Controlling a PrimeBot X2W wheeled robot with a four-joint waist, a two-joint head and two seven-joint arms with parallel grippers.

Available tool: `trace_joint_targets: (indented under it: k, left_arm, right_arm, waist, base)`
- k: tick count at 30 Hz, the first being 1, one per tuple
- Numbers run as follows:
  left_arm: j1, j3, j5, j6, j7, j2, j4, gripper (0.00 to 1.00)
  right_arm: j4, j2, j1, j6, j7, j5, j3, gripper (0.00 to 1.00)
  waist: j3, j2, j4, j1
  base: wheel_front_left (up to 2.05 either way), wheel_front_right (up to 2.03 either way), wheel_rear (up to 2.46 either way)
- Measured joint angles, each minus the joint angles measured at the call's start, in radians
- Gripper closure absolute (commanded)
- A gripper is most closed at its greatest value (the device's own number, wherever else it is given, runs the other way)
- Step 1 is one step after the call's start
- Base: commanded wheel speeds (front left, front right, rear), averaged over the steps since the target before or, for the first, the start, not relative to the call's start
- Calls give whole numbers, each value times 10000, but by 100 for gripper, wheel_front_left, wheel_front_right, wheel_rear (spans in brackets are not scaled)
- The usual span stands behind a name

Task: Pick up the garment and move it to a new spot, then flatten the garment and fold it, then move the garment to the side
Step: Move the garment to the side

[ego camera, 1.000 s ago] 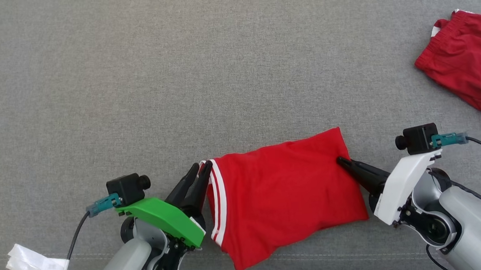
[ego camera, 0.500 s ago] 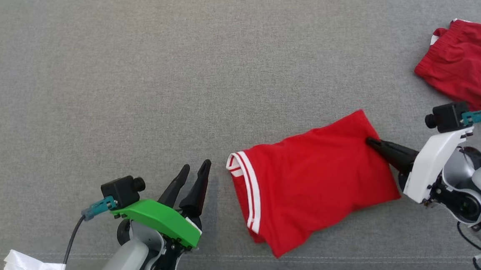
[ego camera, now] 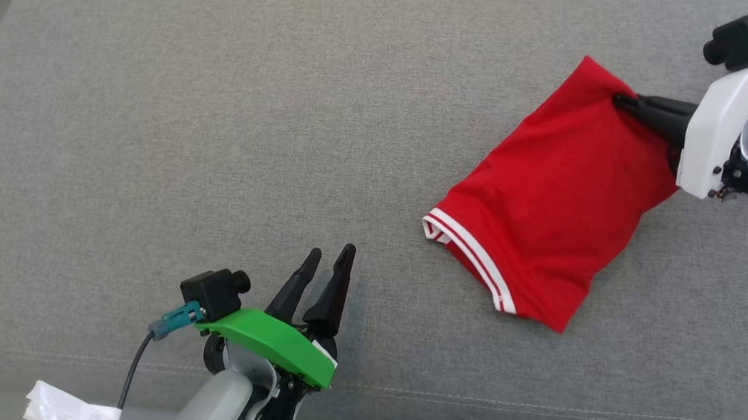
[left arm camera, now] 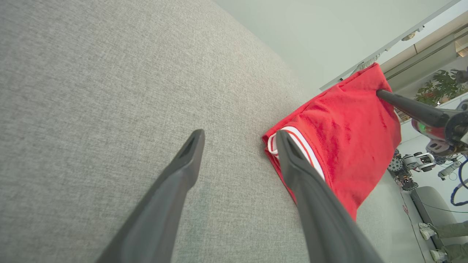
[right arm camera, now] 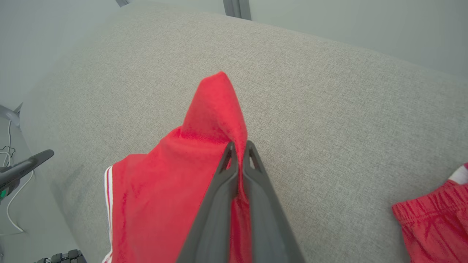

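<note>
A wide grey cushion (ego camera: 212,116) lies under everything. On the cushion's right half lies the folded red garment (ego camera: 555,205), its long axis slanting from the cushion's front edge toward its back right. The end with the white stripes (ego camera: 474,262) points toward the cushion's front left, and the opposite corner is bunched into a peak. The right gripper (ego camera: 624,100) has its jaws clamped on that peaked corner, over the cushion's right side. The left gripper (ego camera: 332,251) hovers near the cushion's front edge, jaws apart and holding nothing. Another red cloth (right arm camera: 435,223) lies at the cushion's far right.
</note>
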Motion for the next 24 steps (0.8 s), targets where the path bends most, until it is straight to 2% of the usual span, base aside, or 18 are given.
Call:
trace_joint_targets:
  k: [6, 14, 24]
  left_arm:
    - [-22, -88, 608, -4, -88, 104, -307, 0]
    - [-31, 63, 731, 23, -178, 232, -798, 0]
    - [21, 556, 731, 324, -188, 598, -1110, 0]
  right_arm:
    - [244, -215, -935, -15, 612, 15, -301, 100]
    - [627, -422, -1801, -401, 1005, 263, -869, 100]
    - [1099, -523, -2530, -696, 986, 387, -1480, 100]
  waist:
    - [165, 0, 444, 0]
    - [655, 0, 779, 0]
    - [1295, 0, 572, 0]
  base:
    - [0, 0, 0]
    - [0, 0, 0]
    - [0, 0, 0]
